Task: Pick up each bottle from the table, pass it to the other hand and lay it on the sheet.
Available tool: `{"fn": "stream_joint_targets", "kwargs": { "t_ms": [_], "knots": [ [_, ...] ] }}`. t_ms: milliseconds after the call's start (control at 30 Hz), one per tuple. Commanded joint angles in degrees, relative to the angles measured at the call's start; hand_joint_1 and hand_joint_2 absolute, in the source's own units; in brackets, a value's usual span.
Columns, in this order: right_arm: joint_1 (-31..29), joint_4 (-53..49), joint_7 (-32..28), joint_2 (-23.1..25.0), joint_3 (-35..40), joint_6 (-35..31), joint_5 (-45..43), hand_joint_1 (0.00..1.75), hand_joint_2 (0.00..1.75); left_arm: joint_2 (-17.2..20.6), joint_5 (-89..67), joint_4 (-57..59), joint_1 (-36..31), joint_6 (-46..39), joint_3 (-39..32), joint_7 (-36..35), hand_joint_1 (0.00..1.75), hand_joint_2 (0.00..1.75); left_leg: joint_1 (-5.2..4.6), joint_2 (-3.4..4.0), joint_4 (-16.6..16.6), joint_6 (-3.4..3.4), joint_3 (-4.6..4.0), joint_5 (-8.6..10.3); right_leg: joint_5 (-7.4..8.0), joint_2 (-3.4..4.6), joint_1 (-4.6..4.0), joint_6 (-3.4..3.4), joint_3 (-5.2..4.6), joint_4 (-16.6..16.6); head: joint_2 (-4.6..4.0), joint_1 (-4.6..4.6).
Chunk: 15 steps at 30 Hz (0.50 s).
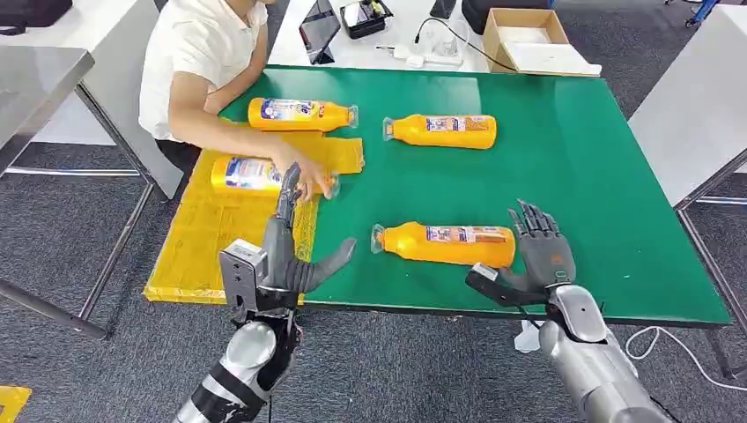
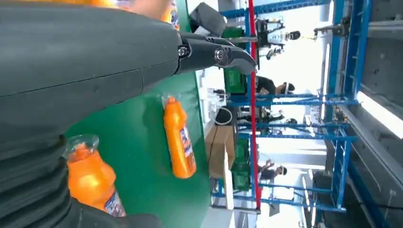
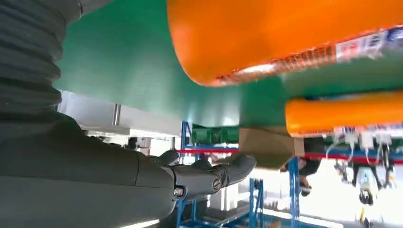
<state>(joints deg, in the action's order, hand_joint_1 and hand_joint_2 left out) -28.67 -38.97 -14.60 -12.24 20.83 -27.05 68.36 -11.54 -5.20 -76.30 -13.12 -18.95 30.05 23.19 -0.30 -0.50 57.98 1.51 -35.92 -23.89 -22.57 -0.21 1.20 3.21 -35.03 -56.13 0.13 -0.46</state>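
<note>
My left hand point(image 1: 286, 256) hovers over the near edge of the yellow sheet point(image 1: 189, 242), fingers spread wide and holding nothing, thumb pointing across the green bench point(image 1: 573, 150). My right hand point(image 1: 539, 251) is open too, fingers apart, just beside the base of the nearest bottle point(image 1: 445, 244), which lies on the bench between my hands. A person's hand point(image 1: 304, 176) rests on a bottle on the sheet point(image 1: 251, 174). A third bottle point(image 1: 299, 115) lies at the sheet's far edge, a fourth point(image 1: 440, 130) on the bench beyond.
</note>
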Motion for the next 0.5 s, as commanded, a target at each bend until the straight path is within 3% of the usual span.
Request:
{"fn": "stream_joint_targets", "kwargs": {
  "t_ms": [33, 200, 233, 367, 500],
  "knots": [
    [-6.6, 14.6, -4.5, 5.1, 3.9, 6.1, -3.5, 0.00, 1.75, 0.1, 1.8, 4.6, -3.8, 0.9, 3.1, 0.5, 0.00, 1.75, 0.08, 0.13, 0.0, -0.12, 0.31, -0.13, -0.09, 0.11, -0.09, -0.17, 0.27, 0.0, 0.00, 0.02],
    [-8.7, 17.7, -3.5, 7.9, 5.3, 9.7, -4.0, 0.00, 1.75, 0.2, 4.3, 5.2, -4.8, 1.6, 2.7, 0.2, 0.00, 1.75, 0.03, 0.14, 0.0, -0.07, 0.13, -0.04, -0.01, 0.11, -0.04, -0.09, 0.07, 0.0, 0.00, 0.00],
    [-9.1, 18.0, -2.9, 8.4, 5.8, 10.3, -3.7, 0.00, 1.75, 0.3, 4.5, 5.1, -4.9, 1.7, 2.7, 0.2, 0.00, 1.75, 0.10, 0.29, 0.0, -0.17, 0.47, -0.20, -0.12, 0.24, -0.11, -0.24, 0.37, 0.0, 0.00, 0.02],
    [-9.6, 18.6, -2.8, 8.0, 7.5, 15.1, -3.4, 0.00, 1.75, 0.9, 5.0, 4.1, -4.5, 2.3, 2.9, 0.1, 0.00, 1.75, 0.08, 0.21, 0.0, -0.09, 0.25, -0.08, -0.04, 0.15, -0.08, -0.13, 0.18, 0.0, 0.00, 0.02],
    [-8.6, 18.3, -4.5, 7.6, 6.8, 15.4, -5.4, 0.00, 1.75, 1.0, 5.0, 4.4, -4.7, 2.5, 2.9, 0.1, 0.00, 1.75, 0.05, 0.08, 0.0, -0.07, 0.22, -0.03, -0.04, 0.02, -0.05, -0.09, 0.15, 0.0, 0.00, 0.02]
  ]
}}
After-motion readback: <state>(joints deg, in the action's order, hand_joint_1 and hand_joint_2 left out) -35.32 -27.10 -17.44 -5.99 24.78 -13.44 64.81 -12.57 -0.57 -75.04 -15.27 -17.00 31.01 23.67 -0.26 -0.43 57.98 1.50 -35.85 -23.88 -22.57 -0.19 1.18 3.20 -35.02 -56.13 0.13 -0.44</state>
